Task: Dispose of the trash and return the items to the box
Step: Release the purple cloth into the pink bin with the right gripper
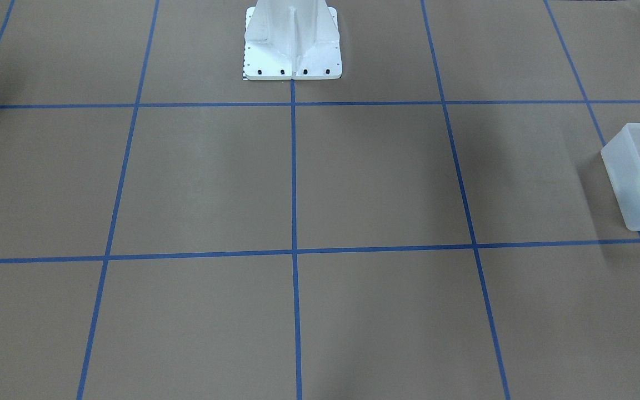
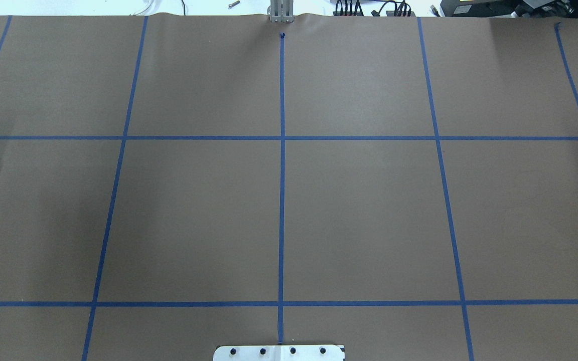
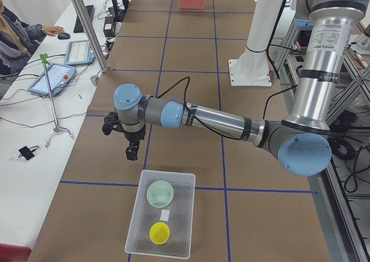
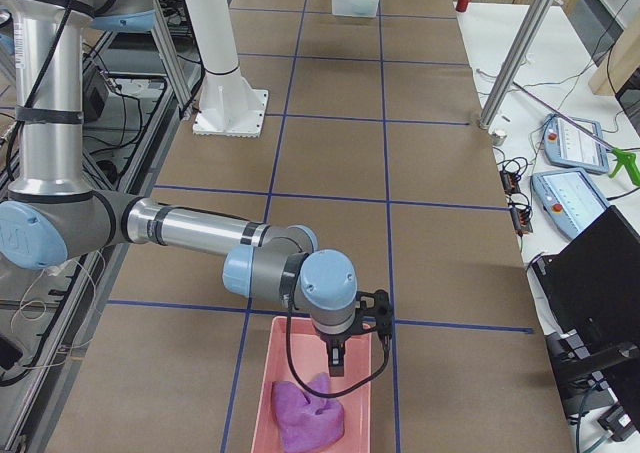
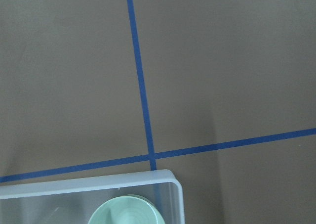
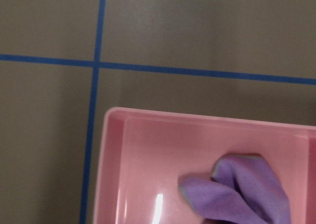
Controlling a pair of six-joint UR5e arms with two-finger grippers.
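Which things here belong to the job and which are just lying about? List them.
Job: frosted plastic bin, mint-green bowl and yellow cup in it; likely pink tray with purple cloth.
Lying about: teach pendants, black binder clip.

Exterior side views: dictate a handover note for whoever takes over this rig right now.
Left hand: hangs beside the box, over the table; open or shut can't be told.
Right hand: over the pink tray, above the purple cloth; can't be told either.
Mint bowl and yellow cup sit in the box.
Done, apparently: items boxed, cloth binned.
Left: probably just drawing both hands back.
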